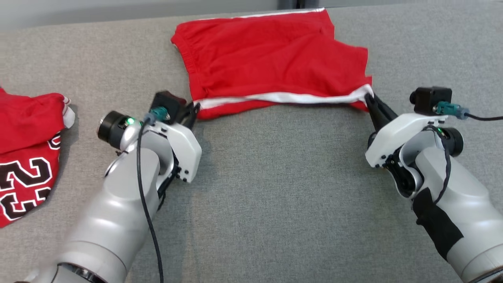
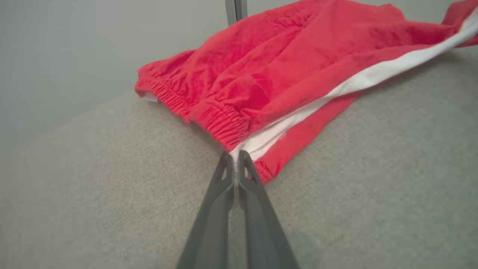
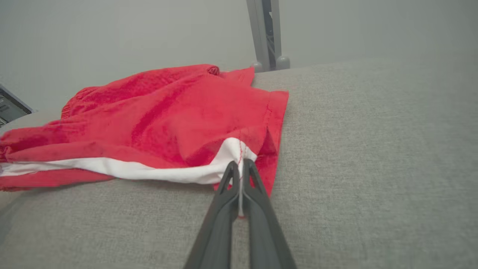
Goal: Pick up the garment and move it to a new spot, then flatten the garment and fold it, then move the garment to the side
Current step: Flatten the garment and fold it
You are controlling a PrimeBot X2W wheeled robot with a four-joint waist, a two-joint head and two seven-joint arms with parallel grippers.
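left tool [image 2: 234, 156] and right tool [image 3: 241, 165] are both clamped onto the red shorts [image 1: 271, 59].

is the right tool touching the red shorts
Touching. The right wrist view shows the right tool shut on the shorts, pinching the white stripe at their corner.
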